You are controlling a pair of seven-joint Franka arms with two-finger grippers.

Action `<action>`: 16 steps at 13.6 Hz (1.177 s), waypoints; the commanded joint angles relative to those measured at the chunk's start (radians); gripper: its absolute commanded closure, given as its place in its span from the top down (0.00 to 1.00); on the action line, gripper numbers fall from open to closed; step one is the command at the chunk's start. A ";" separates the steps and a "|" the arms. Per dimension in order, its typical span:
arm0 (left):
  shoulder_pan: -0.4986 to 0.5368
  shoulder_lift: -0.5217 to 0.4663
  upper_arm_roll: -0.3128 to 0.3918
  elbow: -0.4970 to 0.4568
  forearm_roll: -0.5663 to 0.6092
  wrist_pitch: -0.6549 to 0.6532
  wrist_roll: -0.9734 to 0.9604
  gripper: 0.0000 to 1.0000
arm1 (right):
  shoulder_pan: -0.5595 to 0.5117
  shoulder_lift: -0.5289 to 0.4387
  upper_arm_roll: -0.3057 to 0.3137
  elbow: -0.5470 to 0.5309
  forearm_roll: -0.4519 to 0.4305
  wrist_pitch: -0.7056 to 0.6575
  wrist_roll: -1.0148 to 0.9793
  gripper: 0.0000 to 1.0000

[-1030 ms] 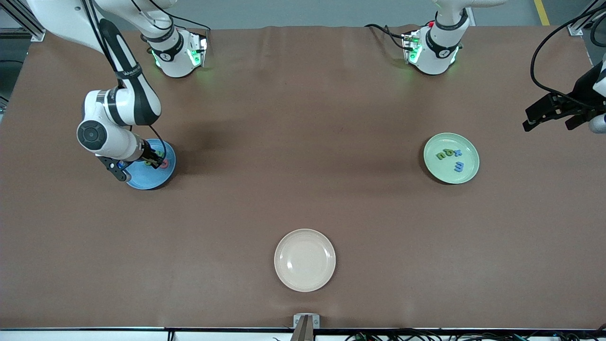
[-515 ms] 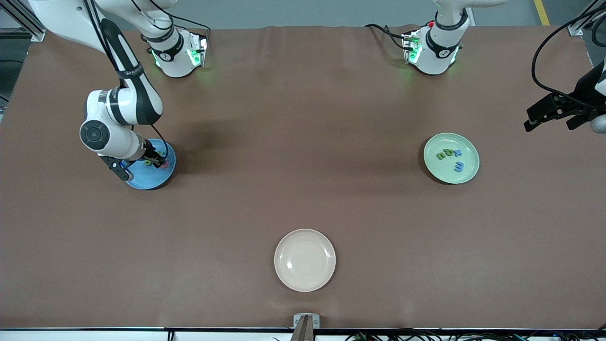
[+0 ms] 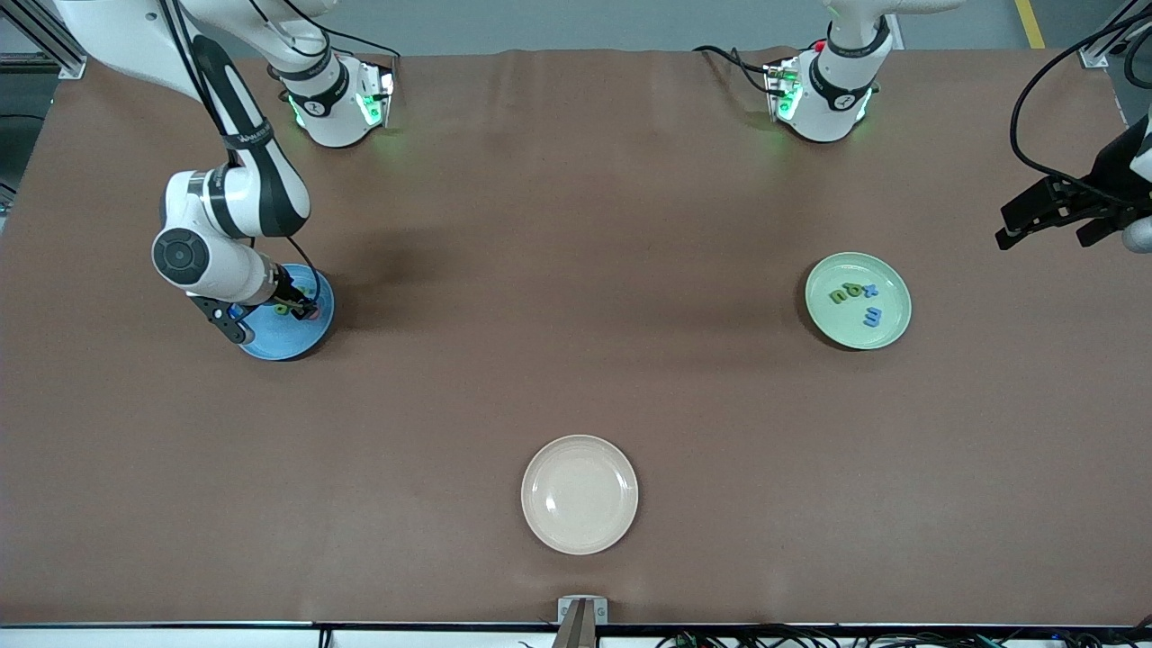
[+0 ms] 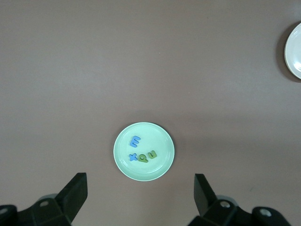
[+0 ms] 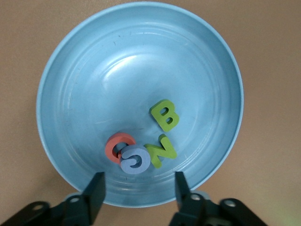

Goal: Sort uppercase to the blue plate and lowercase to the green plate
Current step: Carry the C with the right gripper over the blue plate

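Note:
My right gripper (image 5: 138, 188) hangs low over the blue plate (image 5: 94, 70), open, with nothing between its fingers. Four uppercase letters lie together in that plate: a green B (image 5: 165, 115), a green N (image 5: 161, 150), a blue G (image 5: 135, 159) and a pink-red Q (image 5: 116, 145) partly under the G. In the front view the right gripper (image 3: 295, 306) covers part of the blue plate (image 3: 286, 337). The green plate (image 3: 886, 328) holds the lowercase letters: green u (image 3: 836, 294), green p (image 3: 851, 290), blue x (image 3: 869, 290), blue m (image 3: 872, 316). My left gripper (image 3: 1044, 236) waits open, high up at the left arm's end of the table.
A cream-white plate (image 3: 580, 494) with nothing in it sits nearest the front camera, midway between the two ends of the table. The left wrist view shows the green plate (image 4: 143, 172) far below the left gripper (image 4: 140, 188), and the cream-white plate's (image 4: 295, 47) edge.
My right wrist has shifted slightly over the blue plate and its fingers have spread apart. The left arm has not moved.

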 commanded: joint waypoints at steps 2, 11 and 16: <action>0.004 -0.019 0.000 -0.005 -0.013 0.001 0.026 1.00 | -0.010 -0.040 0.009 -0.024 -0.014 0.003 -0.010 1.00; 0.004 -0.019 -0.003 -0.004 -0.013 0.001 0.028 1.00 | -0.039 -0.124 0.012 0.049 -0.001 -0.233 -0.257 1.00; 0.004 -0.019 -0.003 -0.002 -0.011 0.001 0.028 1.00 | -0.019 -0.121 0.011 0.285 0.097 -0.553 -0.474 1.00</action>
